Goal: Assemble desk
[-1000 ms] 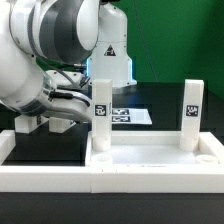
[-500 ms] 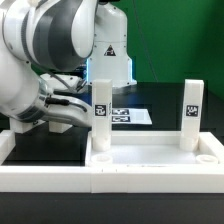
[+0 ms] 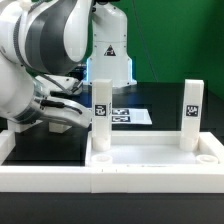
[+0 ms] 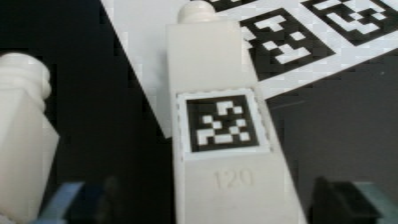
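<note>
The hand (image 4: 208,198) is spread wide. Its fingers (image 4: 68,200) sit on either side of a leg (image 3: 100,112), with dark gaps between, and grip nothing. That leg lies flat on the bench beside the tabletop (image 3: 150,160), on the exterior view's left. A second leg (image 3: 193,112) stands at the right corner. The tabletop lies on the bench (image 3: 40,145), with the marker board (image 3: 131,116) behind it.

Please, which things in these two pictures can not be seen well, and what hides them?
- Wrist view: the tool is cut off by the picture edge. Only two blurred fingertips show, either side of the leg.
- Wrist view: a white part beside the leg is cut off, so what it is cannot be told.
- Exterior view: the arm covers most of the tool.
- Exterior view: the marker board tags are too small to read.
</note>
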